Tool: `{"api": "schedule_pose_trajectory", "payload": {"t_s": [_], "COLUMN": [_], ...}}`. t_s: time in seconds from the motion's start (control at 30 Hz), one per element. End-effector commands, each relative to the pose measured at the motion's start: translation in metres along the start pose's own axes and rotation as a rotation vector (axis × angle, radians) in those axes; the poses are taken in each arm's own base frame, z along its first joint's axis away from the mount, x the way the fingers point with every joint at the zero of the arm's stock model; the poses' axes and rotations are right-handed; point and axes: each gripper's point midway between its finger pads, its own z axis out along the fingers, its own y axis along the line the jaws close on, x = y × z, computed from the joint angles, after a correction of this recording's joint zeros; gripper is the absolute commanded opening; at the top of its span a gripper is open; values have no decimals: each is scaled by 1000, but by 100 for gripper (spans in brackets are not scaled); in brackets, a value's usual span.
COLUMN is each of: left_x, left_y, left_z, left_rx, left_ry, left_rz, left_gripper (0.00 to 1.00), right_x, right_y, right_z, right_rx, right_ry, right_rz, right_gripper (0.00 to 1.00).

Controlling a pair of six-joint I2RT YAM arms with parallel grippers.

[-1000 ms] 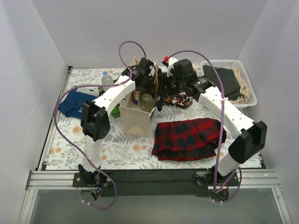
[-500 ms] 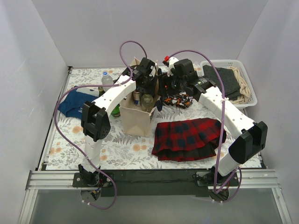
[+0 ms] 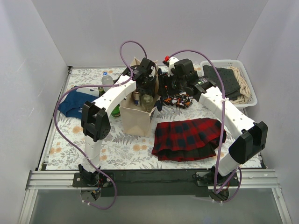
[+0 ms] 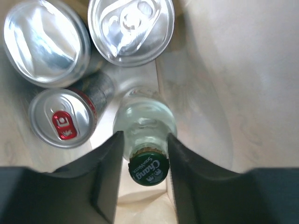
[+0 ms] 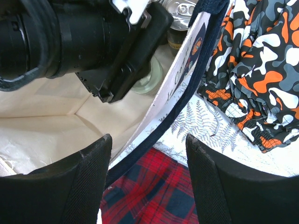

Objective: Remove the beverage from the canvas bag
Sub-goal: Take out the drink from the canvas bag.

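The cream canvas bag [image 3: 138, 119] stands upright at mid-table with navy handles [image 5: 187, 93]. My left gripper [image 4: 145, 158] is down inside it [image 3: 147, 84]. Its fingers [image 4: 105, 177] are closing on both sides of the neck of a clear glass bottle with a green cap [image 4: 149, 169]. Three cans [image 4: 60, 123] stand beside the bottle in the bag. My right gripper [image 5: 148, 154] is open and empty. It hovers over the bag's right rim [image 3: 164, 86], above the handle, and its view shows the bottle [image 5: 149, 79] below the left wrist.
A red plaid cloth [image 3: 187, 137] lies right of the bag, and a camouflage cloth [image 5: 261, 60] behind it. A white basket [image 3: 247, 100] of clothes stands at back right. A blue cloth [image 3: 72, 102] and bottles [image 3: 107, 79] are left of the bag.
No clear change. Both arms stay almost still, the left one inside the bag.
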Motion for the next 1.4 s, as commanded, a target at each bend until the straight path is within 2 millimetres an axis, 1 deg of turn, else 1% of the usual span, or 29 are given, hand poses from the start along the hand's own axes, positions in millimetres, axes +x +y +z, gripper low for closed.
{"api": "schedule_pose_trajectory", "payload": {"t_s": [0.0,0.03,0.07,0.17,0.27,0.37,0.53,0.57,0.6,0.67,0.7,0.77,0.8,0.97,1.2,1.37], "left_x": [-18,-18,-17,-17,-17,-16,-28,-33,-43,-53,-64,-70,-76,-84,-86,-90], "left_y": [-5,-5,-6,-7,-7,-9,-11,-12,-13,-14,-15,-14,-14,-10,-8,-4], "left_z": [-33,-33,-32,-33,-33,-33,-45,-49,-57,-63,-72,-73,-79,-86,-91,-99], "left_rx": [22,24,24,27,25,31,33,35,37,40,44,34,32,12,0,-14], "left_ry": [-77,-77,-72,-76,-75,-77,-126,-141,-173,-204,-236,-248,-264,-298,-304,-322], "left_rz": [-1,-1,1,5,6,19,24,24,20,17,11,8,7,11,15,10], "left_gripper": [33,30,21,12,0,0,0,0,0,0,0,0,0,0,0,0], "right_x": [-14,-15,-15,-15,-14,-16,-14,-14,-15,-15,-15,-15,-15,-16,-15,-15], "right_y": [3,3,2,3,3,3,3,2,3,3,2,2,3,1,1,0], "right_z": [-14,-16,-15,-15,-15,-16,-16,-15,-16,-16,-16,-17,-17,-19,-21,-23], "right_rx": [-13,-11,-9,-12,-15,-13,-12,-11,-12,-12,-11,-11,-11,-4,-2,3], "right_ry": [-64,-69,-68,-67,-65,-70,-67,-67,-69,-69,-69,-69,-72,-76,-80,-84], "right_rz": [-13,-15,-14,-17,-15,-15,-15,-14,-15,-15,-14,-13,-15,-15,-12,-12], "right_gripper": [70,70,70,70,70,70,70,70,70,70,70,70,70,70,70,70]}}
